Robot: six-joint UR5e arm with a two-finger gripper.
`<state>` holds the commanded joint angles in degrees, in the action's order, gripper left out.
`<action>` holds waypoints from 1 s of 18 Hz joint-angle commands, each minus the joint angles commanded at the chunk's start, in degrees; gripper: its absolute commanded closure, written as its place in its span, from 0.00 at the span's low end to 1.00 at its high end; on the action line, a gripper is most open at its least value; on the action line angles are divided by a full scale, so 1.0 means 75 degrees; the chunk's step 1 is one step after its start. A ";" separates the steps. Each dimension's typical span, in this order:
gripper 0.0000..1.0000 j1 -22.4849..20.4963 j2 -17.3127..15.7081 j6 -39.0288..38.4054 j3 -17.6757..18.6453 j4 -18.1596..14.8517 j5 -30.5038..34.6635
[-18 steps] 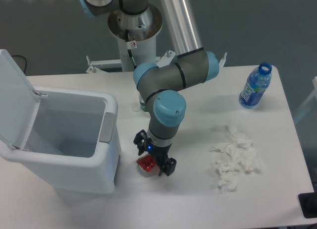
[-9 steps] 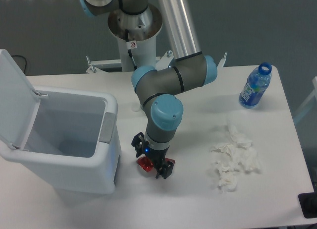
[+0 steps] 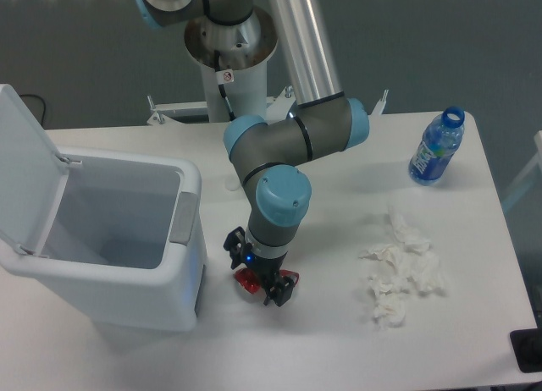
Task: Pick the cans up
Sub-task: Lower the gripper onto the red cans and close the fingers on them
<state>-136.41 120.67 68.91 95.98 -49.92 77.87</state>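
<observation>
Near the worktop's [image 3: 322,340] front edge, my fingers [image 3: 264,283] straddled the red can [image 3: 247,279], apparently closing on it; firm contact could not be confirmed. I judged it light, thin-walled and slippery, best gripped across its dented body. My wrist hid most of it.
</observation>
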 joint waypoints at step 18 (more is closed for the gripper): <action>0.15 0.0035 0.0012 0.0129 0.0023 0.0000 0.0023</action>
<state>-136.14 120.76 69.87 96.15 -49.92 78.05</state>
